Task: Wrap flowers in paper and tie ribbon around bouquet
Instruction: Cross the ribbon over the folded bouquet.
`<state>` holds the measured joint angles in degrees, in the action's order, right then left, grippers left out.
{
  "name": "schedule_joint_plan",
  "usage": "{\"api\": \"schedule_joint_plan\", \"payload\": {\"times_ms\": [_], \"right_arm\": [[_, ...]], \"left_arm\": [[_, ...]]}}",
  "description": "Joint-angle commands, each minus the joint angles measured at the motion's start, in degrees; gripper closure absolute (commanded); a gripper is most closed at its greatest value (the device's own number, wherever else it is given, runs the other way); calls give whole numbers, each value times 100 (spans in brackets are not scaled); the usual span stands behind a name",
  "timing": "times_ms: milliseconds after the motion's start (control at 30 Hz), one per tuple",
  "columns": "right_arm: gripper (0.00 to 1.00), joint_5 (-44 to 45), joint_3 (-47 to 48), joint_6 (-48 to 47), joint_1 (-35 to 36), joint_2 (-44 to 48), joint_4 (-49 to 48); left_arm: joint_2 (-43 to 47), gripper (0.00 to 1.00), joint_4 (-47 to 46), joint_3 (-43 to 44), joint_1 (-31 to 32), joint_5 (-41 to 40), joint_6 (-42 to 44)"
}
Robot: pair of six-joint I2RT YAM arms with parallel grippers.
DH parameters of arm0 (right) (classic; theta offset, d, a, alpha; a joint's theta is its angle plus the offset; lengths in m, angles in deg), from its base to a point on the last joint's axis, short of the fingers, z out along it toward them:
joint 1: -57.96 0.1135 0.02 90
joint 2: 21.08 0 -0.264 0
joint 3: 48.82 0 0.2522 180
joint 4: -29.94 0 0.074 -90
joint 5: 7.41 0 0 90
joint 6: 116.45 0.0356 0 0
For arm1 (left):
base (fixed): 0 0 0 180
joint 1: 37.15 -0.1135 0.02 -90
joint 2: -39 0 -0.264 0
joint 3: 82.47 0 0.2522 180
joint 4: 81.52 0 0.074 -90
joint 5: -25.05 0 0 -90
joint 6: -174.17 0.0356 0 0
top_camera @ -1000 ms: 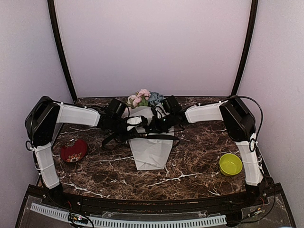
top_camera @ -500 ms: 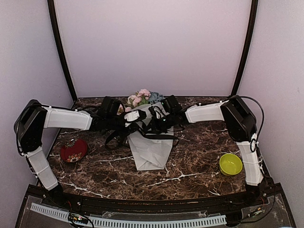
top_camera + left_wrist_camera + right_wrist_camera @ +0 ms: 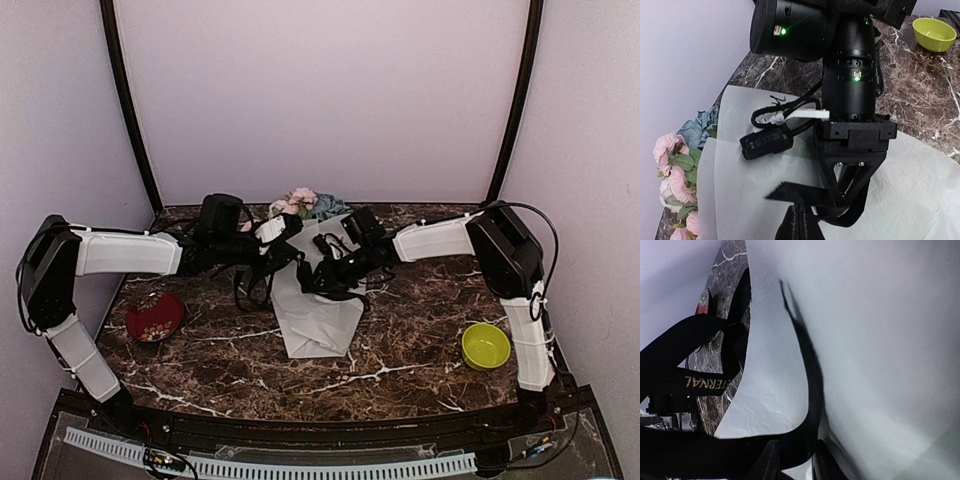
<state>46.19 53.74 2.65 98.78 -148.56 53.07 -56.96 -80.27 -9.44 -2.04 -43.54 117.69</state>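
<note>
**Two-armed ribbon tie, in progress.** On the near counter [image 3: 400,372] a red bowl [image 3: 155,318] stands well outboard of the left tool [image 3: 794,222]. A yellow-green bowl [image 3: 486,345] stands well outboard of the right tool [image 3: 842,199]. Neither bowl appears to serve this step.

Between and beneath the two tools lies the bouquet. Its frosted paper [image 3: 318,318] is rolled into a cone lying flat, with the narrow end on the near side of both tools and the wide mouth beyond them. This probably leaves the waist of the cone exposed, so a band can cross it.

The left tool is clenched on the black ribbon [image 3: 787,191] and raised above the paper. Slack ribbon hangs in loops below it and to its outer side. Holding it high seems meant to keep the free length off the sheet and under light tension.

Beside the left tool, the right tool points down at the waist of the cone. The ribbon passes between its fingers and trails across the paper below them. Those fingers stand slack around the band. The facing poses suggest the ribbon is being handed from one tool to the other.

Beyond both tools, at the far edge of the counter, the flowers [image 3: 303,203] emerge from the mouth of the cone, clear of the tying zone.
</note>
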Motion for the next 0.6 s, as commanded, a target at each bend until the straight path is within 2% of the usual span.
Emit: {"api": "schedule_joint_plan", "payload": {"times_ms": [0,100,233,300,567], "right_arm": [[76,-140,-14,-157,-21,115,174],[77,-235,-22,-206,-21,114,220],[86,-475,-103,-351,-6,137,238],[89,-566,-144,-490,16,189,273],[91,-1292,-93,-1124,149,335,591]], "left_arm": [[390,100,-471,-196,-46,439,-304],[418,100,-733,-236,-123,607,-627],[371,100,-1089,-290,-238,801,-1054],[289,100,-1138,-260,-259,655,-1152],[-231,100,-1441,-219,-333,-94,-1731]]}}
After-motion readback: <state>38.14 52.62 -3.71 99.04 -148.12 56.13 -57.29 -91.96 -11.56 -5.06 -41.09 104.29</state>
